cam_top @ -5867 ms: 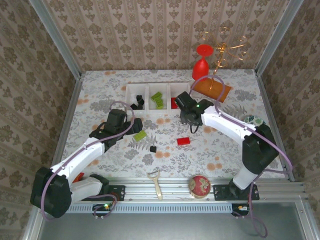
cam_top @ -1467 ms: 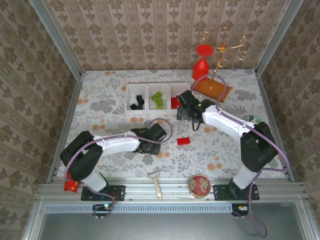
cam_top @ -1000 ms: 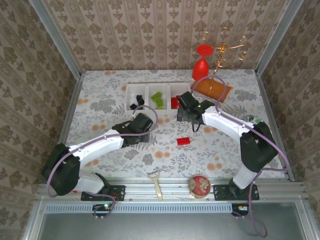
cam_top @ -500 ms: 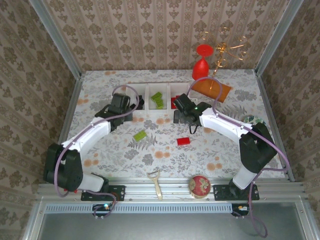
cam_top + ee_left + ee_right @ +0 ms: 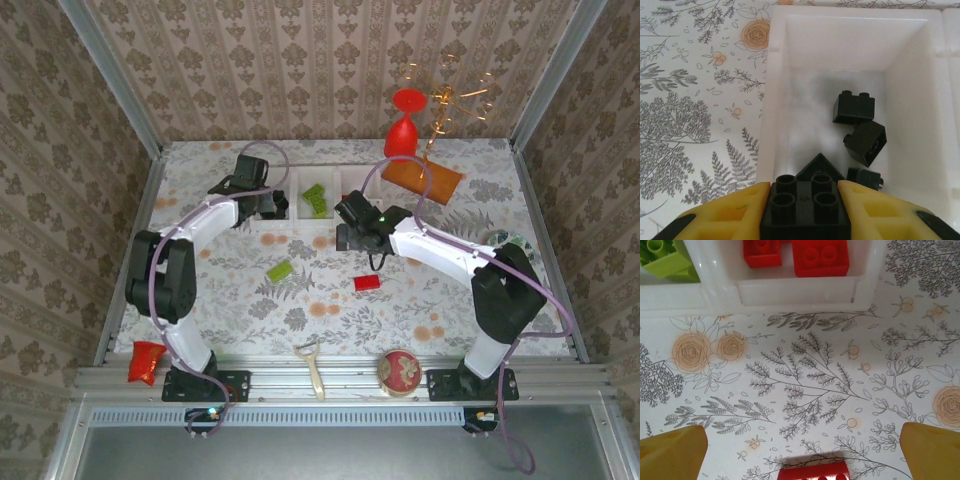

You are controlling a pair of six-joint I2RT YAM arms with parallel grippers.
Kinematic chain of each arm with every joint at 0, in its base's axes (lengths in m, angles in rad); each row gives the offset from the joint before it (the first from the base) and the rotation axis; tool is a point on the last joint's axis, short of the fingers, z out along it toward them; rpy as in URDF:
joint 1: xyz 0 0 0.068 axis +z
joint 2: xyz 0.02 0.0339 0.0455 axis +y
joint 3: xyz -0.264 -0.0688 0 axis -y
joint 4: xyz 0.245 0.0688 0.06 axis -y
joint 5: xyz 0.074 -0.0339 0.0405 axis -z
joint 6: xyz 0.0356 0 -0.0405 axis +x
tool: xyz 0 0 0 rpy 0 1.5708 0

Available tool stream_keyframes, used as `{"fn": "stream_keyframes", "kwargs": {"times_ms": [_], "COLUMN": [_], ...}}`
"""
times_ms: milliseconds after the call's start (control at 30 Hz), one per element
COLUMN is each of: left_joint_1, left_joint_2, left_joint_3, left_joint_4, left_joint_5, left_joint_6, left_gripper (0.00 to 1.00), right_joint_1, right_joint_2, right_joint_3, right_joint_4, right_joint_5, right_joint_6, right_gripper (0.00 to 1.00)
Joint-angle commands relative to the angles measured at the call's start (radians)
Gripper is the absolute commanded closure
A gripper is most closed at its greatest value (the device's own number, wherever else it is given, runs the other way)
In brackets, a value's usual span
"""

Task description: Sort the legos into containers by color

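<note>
Along the far edge of the floral tablecloth (image 5: 230, 300) we see a red plastic goblet (image 5: 404, 125) with a gold wire ornament (image 5: 452, 98) beside it. An orange-brown wooden board (image 5: 423, 178) lies to the right of the bins. On the near rail sit a pale wooden-handled tool (image 5: 313, 368) and a round red patterned tin (image 5: 399, 371). A crumpled red packet (image 5: 146, 361) lies at the near left corner.

Two pieces lie loose on the cloth, near of the bins and well apart from each other: a flat lime green plastic brick (image 5: 279, 270) and a flat red plastic brick (image 5: 367, 283). The right gripper (image 5: 802, 450) hovers low between the right bin and this red brick, its yellow fingers (image 5: 672, 452) spread wide with nothing between them. Its head blocks part of the right bin in the top view.

The row of three white translucent plastic bins (image 5: 297, 200) stands toward the far side. The left gripper (image 5: 804, 195) reaches over the left bin, pinching a black two-by-two plastic brick (image 5: 804, 210) just above the bin's near wall. Four small black bricks (image 5: 854, 107) lie inside that bin, toward its right side. The middle bin holds lime green bricks (image 5: 316, 198), and the right bin holds two red bricks (image 5: 820, 257) against its near wall.
</note>
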Motion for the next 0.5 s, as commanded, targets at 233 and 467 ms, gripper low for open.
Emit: {"fn": "stream_keyframes", "kwargs": {"times_ms": [233,467], "left_joint_1": [0.009,0.003], "left_joint_2": [0.094,0.057], "left_joint_3": [0.122,0.112], "left_joint_4": [-0.066,-0.065], "left_joint_5": [-0.028,-0.008], "left_joint_6": [0.026,0.009], "left_gripper": [0.54,0.50], "right_joint_1": [0.041,0.061], "right_joint_2": [0.040,0.048], "right_joint_3": [0.035,0.041], "right_joint_4": [0.011,0.005], "right_joint_5": [-0.019,-0.021], "right_joint_6": [0.029,0.026], "right_gripper": [0.00,0.00]}}
